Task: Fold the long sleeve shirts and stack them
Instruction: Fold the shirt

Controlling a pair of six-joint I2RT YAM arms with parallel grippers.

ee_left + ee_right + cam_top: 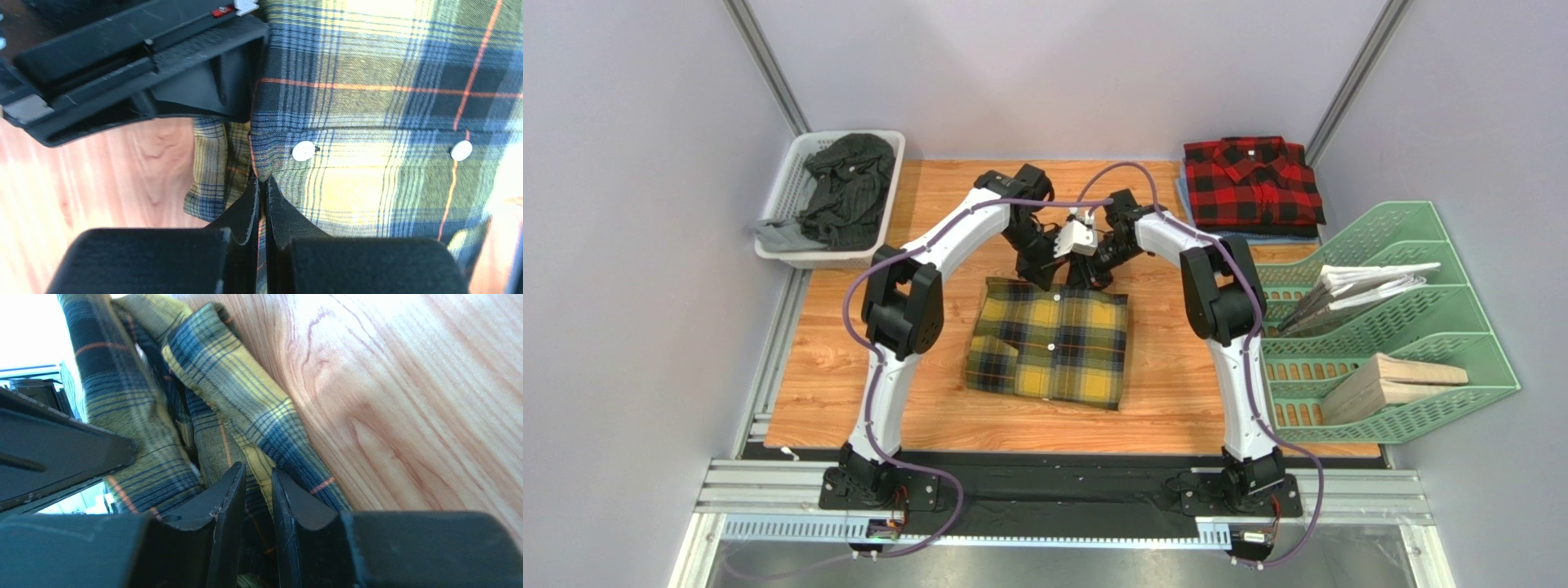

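1. In the top view the far edge of the yellow shirt (1051,343) was covered by both wrists, so its collar could not be made out.
2. A bluish edge showed under the red shirt (1253,184), but what it belonged to could not be told.
3. The dark clothes (844,184) in the basket (787,184) lay in a heap, too tangled to count.
4. In the left wrist view, the black body of the other gripper blocked the upper left corner.
5. Count: two shirts, two arms, one basket, one green rack (1431,417) holding papers (1357,284) and one stack of tan folded paper or card. Two white buttons (303,150) showed up close.
6. The yellow shirt lay folded in the middle of the table (867,404), a nearly square pad slightly wider than deep and turned a little. Its row of buttons ran from the far edge toward the near edge.
7. The red shirt sat folded at the far right corner, well apart from the yellow one. Its collar pointed at the back wall and its long side ran left to right.
8. The left gripper (261,184) had its fingers pressed together on the yellow shirt's edge, beside the button strip.
9. The right gripper (258,474) was clamped on a bunched fold of the same shirt, with cloth running between its fingers.
10. Both grippers met side by side at the shirt's far edge.
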